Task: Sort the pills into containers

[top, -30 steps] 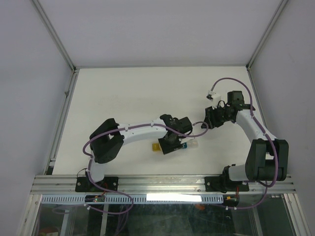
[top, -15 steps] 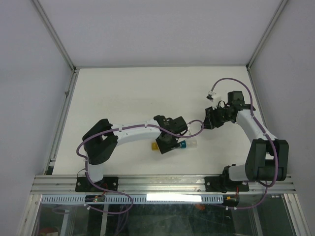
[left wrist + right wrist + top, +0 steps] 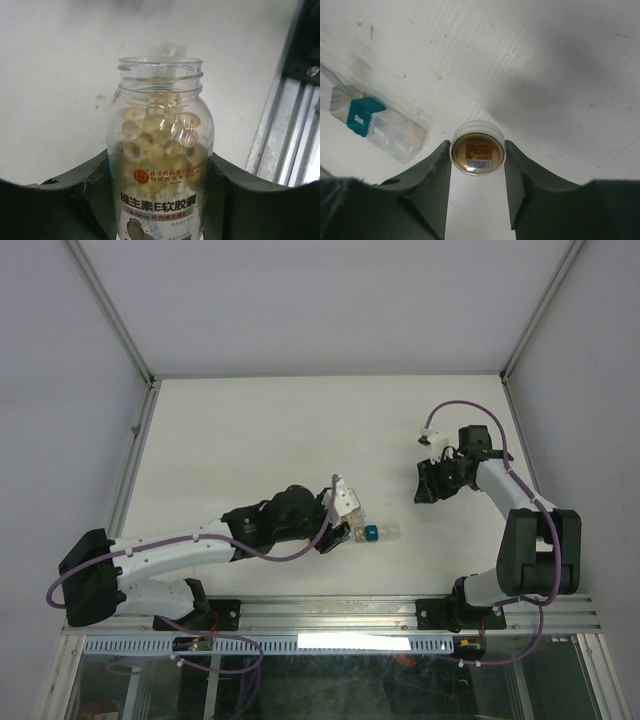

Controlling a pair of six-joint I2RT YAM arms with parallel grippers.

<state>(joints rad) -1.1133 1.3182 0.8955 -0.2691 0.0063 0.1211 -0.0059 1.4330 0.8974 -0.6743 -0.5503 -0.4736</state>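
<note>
The row of small square plastic pill-box cells (image 3: 372, 532) lies on the white table (image 3: 250, 440), toward its near edge. Just left of the row, the left gripper (image 3: 338, 520) clasps a clear plastic bottle (image 3: 160, 165) with pale yellow pills (image 3: 160, 140) inside. Right of the row and farther back, the right gripper (image 3: 424, 483) clasps a round plastic cap (image 3: 477, 154).

Matte black on the left gripper (image 3: 160, 172); between its fingers, a clear bottle (image 3: 160, 100) full of translucent pale yellow capsules (image 3: 155, 137). White label (image 3: 160, 210) with an orange-red round seal, dark grey characters and a blue-grey strip. Matte black again on the right gripper (image 3: 477, 155); between its fingers, a cap (image 3: 477, 148) with a whitish rim, gold-brown inside, and a small orange and white sticker. Left of those fingers, a pill box (image 3: 402, 140): one teal cell (image 3: 364, 116), clear and greyish cells beside it. White table (image 3: 545, 60), faintly speckled dark. Purple cable (image 3: 455, 408) along a white arm (image 3: 505, 490).
</note>
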